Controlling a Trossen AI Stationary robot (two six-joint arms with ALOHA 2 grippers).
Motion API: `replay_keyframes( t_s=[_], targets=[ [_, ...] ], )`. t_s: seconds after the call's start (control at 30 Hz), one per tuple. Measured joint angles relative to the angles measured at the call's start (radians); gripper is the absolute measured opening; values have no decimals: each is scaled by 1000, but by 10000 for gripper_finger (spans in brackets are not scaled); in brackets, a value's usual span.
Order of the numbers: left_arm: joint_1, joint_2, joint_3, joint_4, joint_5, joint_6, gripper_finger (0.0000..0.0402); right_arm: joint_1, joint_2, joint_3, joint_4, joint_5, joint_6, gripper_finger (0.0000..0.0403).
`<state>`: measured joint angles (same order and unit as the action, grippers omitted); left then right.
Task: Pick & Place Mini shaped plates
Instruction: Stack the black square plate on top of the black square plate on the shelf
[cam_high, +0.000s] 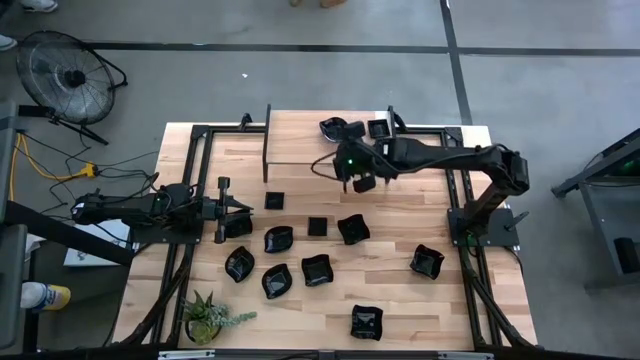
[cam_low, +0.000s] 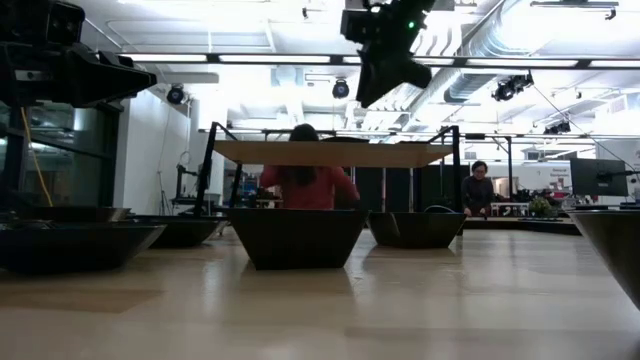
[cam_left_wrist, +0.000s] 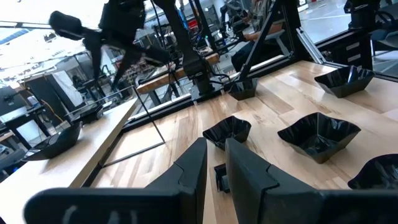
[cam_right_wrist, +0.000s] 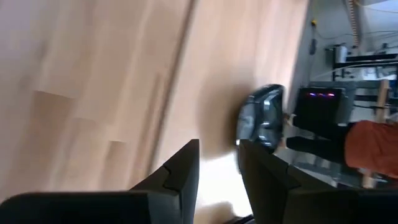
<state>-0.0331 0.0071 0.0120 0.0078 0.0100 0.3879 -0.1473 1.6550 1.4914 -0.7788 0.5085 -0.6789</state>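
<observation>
Above the wooden table (cam_high: 400, 215), right end effector (cam_right_wrist: 217, 162) hangs narrowly parted, empty.

The high view looks straight down from well above the wooden table (cam_high: 400, 300), taking in its whole top and the floor around it. The low view sits at tabletop height and faces level across the table (cam_low: 320, 310) toward the raised shelf (cam_low: 335, 153), with the plates (cam_low: 296, 238) looming near. The left wrist view looks slantwise over the table (cam_left_wrist: 161, 143) from close above it. The right wrist view faces the shelf top (cam_right_wrist: 93, 81) at close range. High and low views share the shelf (cam_high: 310, 140).
</observation>
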Motion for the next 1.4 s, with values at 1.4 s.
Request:
replay_keyframes(
  t_s=[1.4],
  targets=[
    [0, 0, 0, 0, 0, 0, 56, 315, 305, 0, 178, -154, 462, 108]
  ],
)
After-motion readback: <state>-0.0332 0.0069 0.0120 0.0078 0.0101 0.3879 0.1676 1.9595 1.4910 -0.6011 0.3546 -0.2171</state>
